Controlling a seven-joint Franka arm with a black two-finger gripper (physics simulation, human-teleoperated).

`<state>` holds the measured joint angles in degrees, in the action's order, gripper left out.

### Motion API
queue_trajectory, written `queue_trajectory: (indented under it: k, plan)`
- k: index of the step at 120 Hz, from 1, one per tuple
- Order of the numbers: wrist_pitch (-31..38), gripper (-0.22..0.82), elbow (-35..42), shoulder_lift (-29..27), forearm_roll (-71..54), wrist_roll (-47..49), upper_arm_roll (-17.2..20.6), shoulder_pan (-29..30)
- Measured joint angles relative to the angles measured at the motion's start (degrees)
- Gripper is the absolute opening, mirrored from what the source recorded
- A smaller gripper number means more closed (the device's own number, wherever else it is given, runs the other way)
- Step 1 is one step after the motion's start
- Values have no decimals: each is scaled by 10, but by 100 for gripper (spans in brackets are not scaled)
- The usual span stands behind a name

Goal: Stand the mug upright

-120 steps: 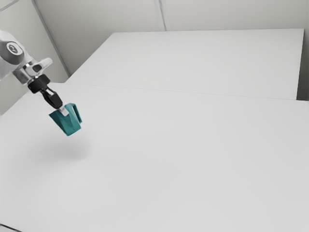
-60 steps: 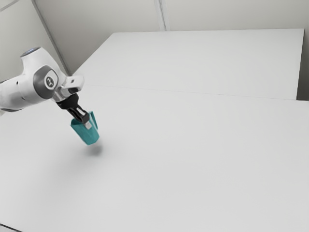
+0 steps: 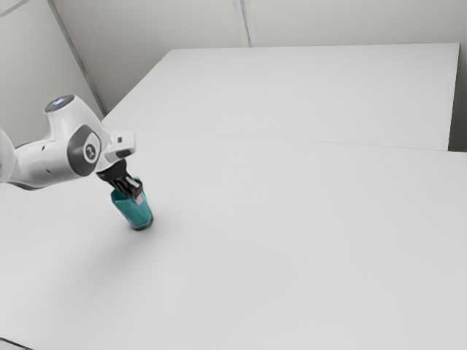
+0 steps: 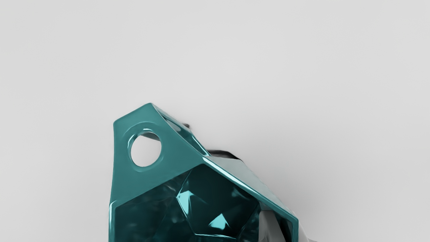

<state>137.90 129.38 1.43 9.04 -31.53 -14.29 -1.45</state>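
Exterior view down across the table [image 3: 292, 240] from well back, wrist view from close into the shared mug [image 4: 132, 185]

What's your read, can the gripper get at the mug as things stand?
Yes, it seems: the gripper is shut on the mug, one finger inside, the other outside, nothing visibly blocking it.

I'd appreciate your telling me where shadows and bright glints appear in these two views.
Exterior view: a small dark shadow at the base of the tilted mug, with softer shading on the table; wrist view: bright glints along the mug's rim and on its dark inner facets.
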Motion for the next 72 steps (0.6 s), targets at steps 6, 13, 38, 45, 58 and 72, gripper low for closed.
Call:
queue_trajectory:
  k: [6,13,38,45,58,72]
  plan:
    - [4,-18,0,5,0,7,0,-3]
    - [8,-18,0,10,0,14,0,-8]
    - [13,20,-1,13,2,31,1,-32]
    - [12,30,-1,8,2,34,1,-33]
    - [1,42,-2,-12,3,39,0,-32]
    - [-25,50,-14,-38,3,44,-3,-32]
